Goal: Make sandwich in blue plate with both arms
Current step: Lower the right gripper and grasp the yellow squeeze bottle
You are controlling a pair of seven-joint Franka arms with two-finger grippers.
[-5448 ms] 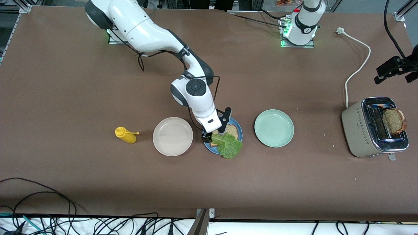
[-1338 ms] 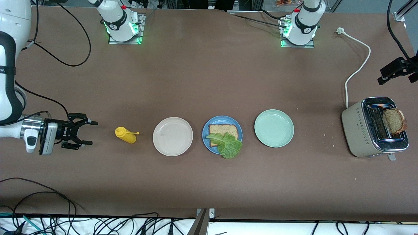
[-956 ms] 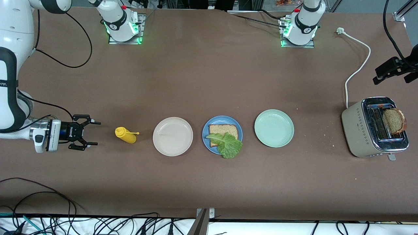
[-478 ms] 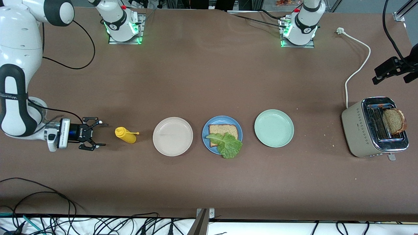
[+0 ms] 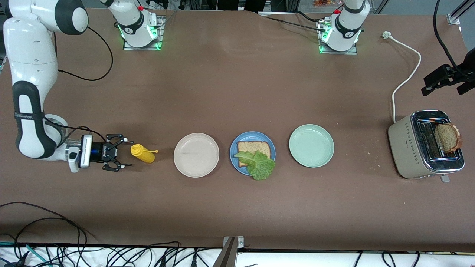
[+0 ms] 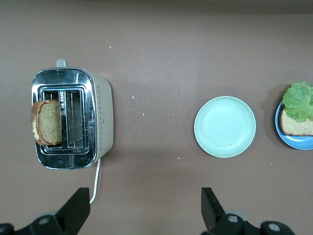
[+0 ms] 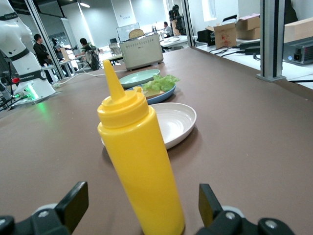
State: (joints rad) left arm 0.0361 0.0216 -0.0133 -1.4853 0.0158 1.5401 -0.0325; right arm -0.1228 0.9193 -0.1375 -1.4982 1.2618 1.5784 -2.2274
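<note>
Three plates sit in a row on the bench (image 5: 237,207): a beige plate (image 5: 196,155) toward the right arm's end, the blue plate (image 5: 252,152) in the middle, a mint plate (image 5: 311,145) toward the left arm's end. The blue plate holds one bread slice (image 5: 254,148) with one lettuce leaf (image 5: 261,165) on it, overhanging the rim nearest the camera. A second slice (image 5: 448,137) stands in the toaster (image 5: 425,144) near the left arm's end.

The right end effector (image 5: 123,153) lies low with its fingers spread, just beside the one mustard bottle (image 5: 143,153) (not touching). The left end effector (image 6: 145,210), open and empty, hangs high above the bench between toaster and mint plate. Wide bare bench lies nearer the camera.
</note>
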